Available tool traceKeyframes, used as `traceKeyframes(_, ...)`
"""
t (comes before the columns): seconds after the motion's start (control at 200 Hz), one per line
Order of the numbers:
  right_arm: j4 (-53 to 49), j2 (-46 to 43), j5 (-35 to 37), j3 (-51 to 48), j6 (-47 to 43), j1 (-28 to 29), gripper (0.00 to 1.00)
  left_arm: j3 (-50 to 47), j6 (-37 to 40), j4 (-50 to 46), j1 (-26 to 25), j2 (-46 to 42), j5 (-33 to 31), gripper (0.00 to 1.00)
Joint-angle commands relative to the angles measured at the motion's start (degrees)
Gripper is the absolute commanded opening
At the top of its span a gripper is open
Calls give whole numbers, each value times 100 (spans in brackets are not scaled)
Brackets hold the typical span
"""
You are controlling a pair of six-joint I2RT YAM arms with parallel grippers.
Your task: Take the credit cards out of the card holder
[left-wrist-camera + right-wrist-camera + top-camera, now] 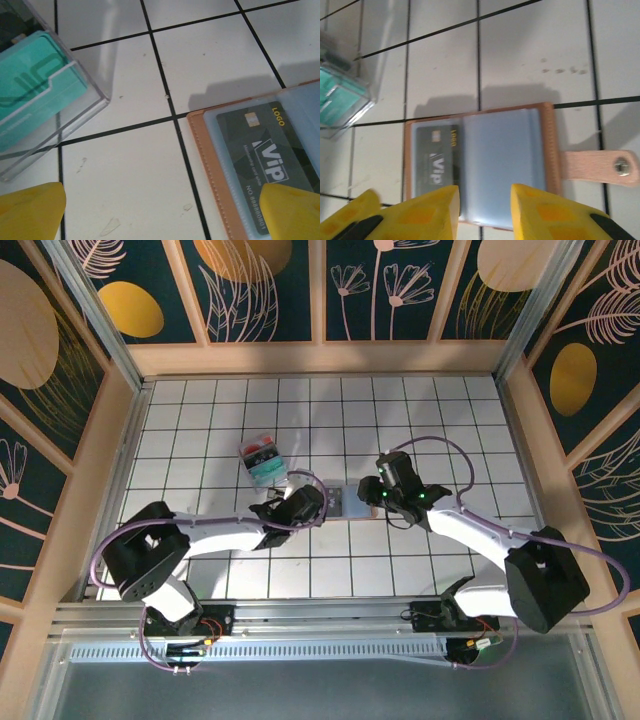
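The tan card holder lies open and flat on the white tiled table, its strap tab pointing right. A dark grey credit card marked "VIP" sits in its left grey-blue pocket, and the same card is seen under the clear sleeve. The right pocket looks plain blue. My right gripper hovers over the holder's near edge, jaws partly apart with nothing between them. My left gripper stands wide open at the holder's left edge, one yellow fingertip over the card's corner.
A clear plastic box with teal and red contents stands just behind and left of the holder, close to my left gripper. Wooden walls ring the table. Open tiles lie to the right and front.
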Motion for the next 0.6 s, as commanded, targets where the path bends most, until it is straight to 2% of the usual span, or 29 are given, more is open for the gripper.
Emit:
traceKeyframes(0.0, 522, 155, -861, 128, 262, -14, 32, 202, -154, 105, 154, 171, 217, 99)
traceKeyframes(0.225, 865, 644, -1268, 213, 446, 28, 28, 63, -132, 263, 524, 248, 558, 99)
traceKeyframes(0.596, 1150, 1319, -1696, 325, 471, 63, 26, 423, 74, 242, 597, 780, 844, 99)
